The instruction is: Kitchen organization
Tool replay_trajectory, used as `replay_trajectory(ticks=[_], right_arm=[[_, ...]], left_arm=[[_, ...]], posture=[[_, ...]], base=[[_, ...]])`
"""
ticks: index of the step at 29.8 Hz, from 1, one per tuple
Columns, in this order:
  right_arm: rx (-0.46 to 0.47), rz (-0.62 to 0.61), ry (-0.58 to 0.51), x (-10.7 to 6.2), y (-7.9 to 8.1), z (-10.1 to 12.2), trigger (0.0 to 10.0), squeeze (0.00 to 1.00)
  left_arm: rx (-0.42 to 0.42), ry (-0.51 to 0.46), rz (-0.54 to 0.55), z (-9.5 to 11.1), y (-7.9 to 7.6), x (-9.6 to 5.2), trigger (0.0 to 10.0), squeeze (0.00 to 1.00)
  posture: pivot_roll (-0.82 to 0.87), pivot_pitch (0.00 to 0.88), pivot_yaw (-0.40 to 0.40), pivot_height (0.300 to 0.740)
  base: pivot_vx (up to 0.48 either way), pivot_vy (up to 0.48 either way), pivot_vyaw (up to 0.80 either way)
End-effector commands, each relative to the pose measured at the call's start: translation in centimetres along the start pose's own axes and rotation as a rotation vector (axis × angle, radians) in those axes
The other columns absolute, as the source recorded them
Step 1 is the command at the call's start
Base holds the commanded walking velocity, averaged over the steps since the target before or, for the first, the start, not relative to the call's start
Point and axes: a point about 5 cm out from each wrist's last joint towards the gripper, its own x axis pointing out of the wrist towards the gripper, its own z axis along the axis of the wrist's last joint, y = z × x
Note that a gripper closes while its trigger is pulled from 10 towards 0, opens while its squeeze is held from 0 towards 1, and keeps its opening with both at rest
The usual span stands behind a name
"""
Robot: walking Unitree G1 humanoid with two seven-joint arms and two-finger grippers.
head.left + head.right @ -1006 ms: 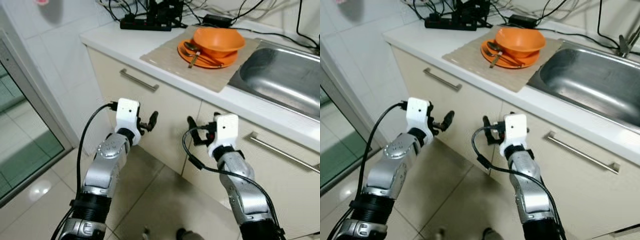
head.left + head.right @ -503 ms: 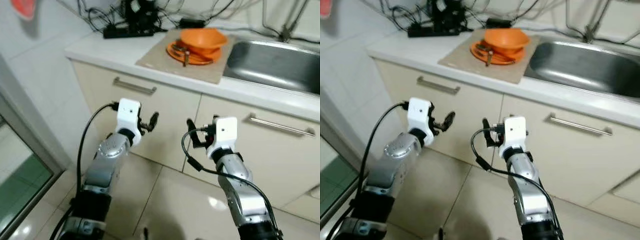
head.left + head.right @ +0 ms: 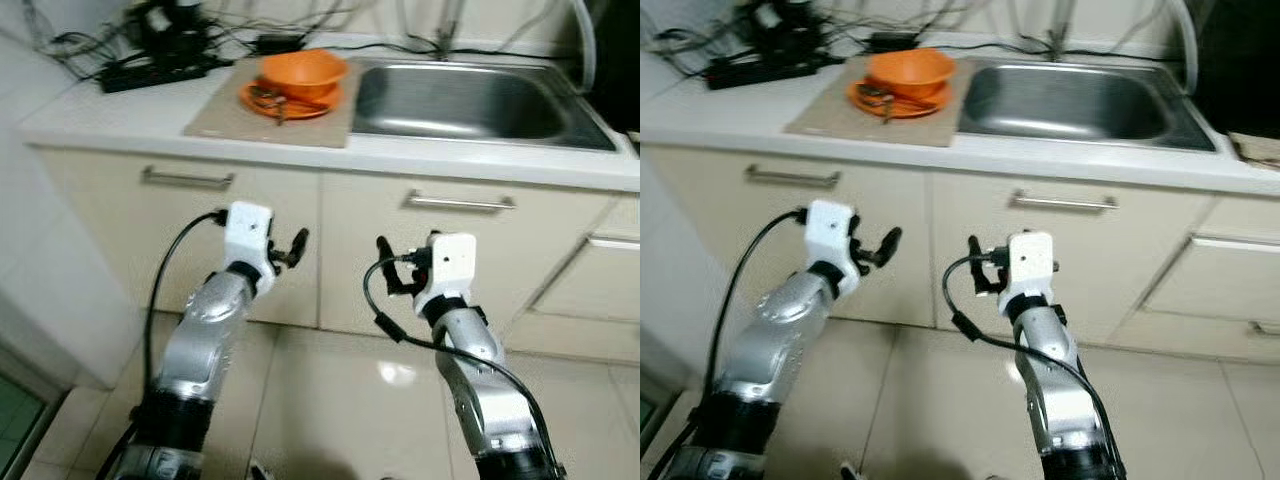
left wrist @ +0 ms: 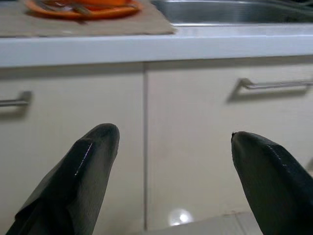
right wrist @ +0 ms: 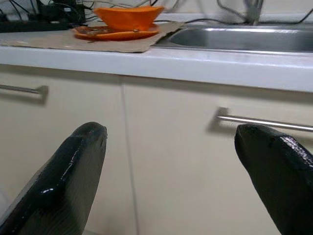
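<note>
Since a second ago the head camera has swung round to face the cabinets square on, while both arms keep their raised pose and nothing on the tabletop (image 3: 120,112) has itself shifted. An orange bowl (image 3: 303,68) sits on an orange plate (image 3: 262,100) with cutlery on a beige mat (image 3: 240,125), just beside the steel sink (image 3: 465,100). Left pincer (image 3: 285,252) and right pincer (image 3: 392,268) hover in front of the cabinet doors, about level with the tabletop, each with its fingers spread wide and holding nothing. Judging by this, the robot is in the approach step of tidying the kitchen; the next move calls for stepping closer and lifting a pincer up over the tabletop edge toward the bowl.
</note>
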Motion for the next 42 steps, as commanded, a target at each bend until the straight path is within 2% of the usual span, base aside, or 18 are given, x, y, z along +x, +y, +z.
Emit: replay_trajectory(ticks=[1, 3, 4, 5, 6, 8, 10, 13, 15, 16, 19, 22, 27, 29, 33, 36, 37, 42], right_arm=[[-0.048, -0.013, -0.007, -0.8, -0.9, 0.4, 10.0, 0.00], [-0.097, -0.041, 0.035, -2.0, -2.6, -0.4, 10.0, 0.00], [-0.097, -0.041, 0.035, -2.0, -2.6, -0.4, 10.0, 0.00], [-0.120, -0.066, 0.059, -2.7, -3.8, -0.9, 10.0, 0.00], [-0.154, -0.114, 0.090, -3.8, -5.7, -1.3, 10.0, 0.00], [-0.172, -0.129, 0.095, -4.1, -6.5, -1.3, 10.0, 0.00], [-0.205, -0.132, 0.078, -4.1, -6.8, -1.0, 10.0, 0.00], [-0.216, -0.129, 0.059, -4.0, -6.5, -0.7, 10.0, 0.00], [-0.215, -0.131, 0.028, -4.2, -5.8, -0.3, 10.0, 0.00], [-0.198, -0.135, -0.041, -4.5, -4.8, 0.7, 10.0, 0.00], [-0.171, -0.097, -0.137, -5.5, -2.7, 1.9, 10.0, 0.00], [-0.145, -0.088, -0.130, -5.7, -2.2, 1.9, 10.0, 0.00], [-0.152, -0.121, -0.163, -5.4, -2.7, 2.7, 10.0, 0.00], [-0.171, -0.227, -0.200, -5.7, -4.0, 3.4, 10.0, 0.00], [-0.197, -0.294, -0.213, -6.1, -4.4, 3.6, 10.0, 0.00], [-0.199, -0.288, -0.190, -6.1, -4.1, 3.1, 10.0, 0.00], [-0.200, -0.273, -0.179, -5.9, -3.5, 2.7, 10.0, 0.00], [-0.225, -0.245, -0.173, -5.5, -2.7, 2.2, 10.0, 0.00]], left_arm=[[0.017, 0.014, 0.047, -0.6, 2.3, -2.0, 10.0, 0.00], [-0.027, 0.104, 0.137, -2.6, 5.1, -4.8, 10.0, 0.00], [-0.027, 0.104, 0.137, -2.6, 5.1, -4.8, 10.0, 0.00], [-0.045, 0.128, 0.179, -3.2, 6.0, -6.0, 10.0, 0.00], [-0.042, 0.142, 0.212, -3.6, 6.6, -7.6, 10.0, 0.00], [-0.039, 0.139, 0.206, -3.6, 6.1, -7.9, 10.0, 0.00], [-0.034, 0.125, 0.179, -3.6, 4.8, -7.6, 10.0, 0.00], [-0.029, 0.108, 0.160, -3.3, 4.2, -7.4, 10.0, 0.00], [-0.011, 0.092, 0.145, -2.9, 3.9, -7.2, 10.0, 0.00], [0.002, 0.050, 0.141, -2.1, 3.7, -7.1, 10.0, 0.00], [0.019, -0.031, 0.148, -0.4, 3.6, -6.9, 10.0, 0.00], [0.011, -0.071, 0.152, 0.5, 3.5, -6.7, 10.0, 0.00], [0.040, -0.108, 0.125, 1.8, 3.4, -5.9, 10.0, 0.00], [0.058, -0.108, 0.087, 2.2, 3.2, -5.5, 10.0, 0.00], [0.072, -0.099, 0.072, 2.2, 3.0, -5.1, 10.0, 0.00], [0.070, -0.101, 0.067, 2.4, 2.9, -4.6, 10.0, 0.00], [0.093, -0.112, 0.051, 2.6, 2.7, -4.2, 10.0, 0.00], [0.133, -0.154, 0.046, 3.6, 2.3, -3.6, 10.0, 0.00]], posture=[[-0.02, 0.008, 0.036, 0.740], [-0.01, 0.010, 0.030, 0.740], [-0.01, 0.010, 0.030, 0.740], [0.00, 0.012, 0.028, 0.740], [0.01, 0.014, 0.025, 0.740], [0.02, 0.013, 0.018, 0.740], [0.03, 0.007, 0.009, 0.740], [0.03, 0.004, 0.006, 0.740], [0.03, 0.002, 0.003, 0.740], [0.02, 0.000, 0.001, 0.740], [0.02, 0.000, 0.001, 0.740], [0.02, 0.000, 0.002, 0.740], [0.01, 0.000, 0.017, 0.740], [0.00, 0.000, 0.031, 0.740], [-0.01, 0.000, 0.040, 0.740], [-0.02, 0.000, 0.052, 0.740], [-0.02, 0.000, 0.055, 0.740], [-0.02, 0.000, 0.058, 0.740]], base=[[0.000, 0.000, 0.00], [0.000, 0.000, 0.00], [0.000, 0.000, 0.00], [0.000, 0.000, 0.00], [0.000, 0.000, 0.00], [0.000, 0.000, 0.00], [0.000, 0.000, 0.00], [0.000, 0.000, 0.00], [0.000, 0.000, 0.00], [0.000, 0.000, 0.00], [0.000, 0.000, 0.00], [0.000, 0.000, 0.00], [0.000, 0.000, 0.00], [0.000, 0.000, 0.00], [0.000, 0.000, 0.00], [0.000, 0.000, 0.00], [0.390, 0.000, 0.00], [0.410, 0.097, 0.00]])
